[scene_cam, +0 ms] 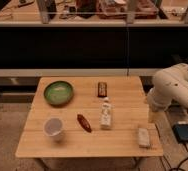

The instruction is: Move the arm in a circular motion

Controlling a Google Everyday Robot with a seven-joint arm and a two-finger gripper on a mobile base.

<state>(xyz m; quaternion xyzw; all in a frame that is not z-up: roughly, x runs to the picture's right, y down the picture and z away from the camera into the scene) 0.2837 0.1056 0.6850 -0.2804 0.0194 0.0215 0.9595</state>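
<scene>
The arm (173,86) is cut off by the right edge, and the gripper (152,117) at its lower end, just beside the right side of the table (87,144), is seen only as a pale stub. Left of the claw, the markings on the white bottle (106,114) and the dark packet (102,89) cannot be read.

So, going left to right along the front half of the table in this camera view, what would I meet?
white cup → reddish oblong item → white bottle → pale block → arm, beside the table at its right edge; its end effector is seen only as a pale stub.
</scene>
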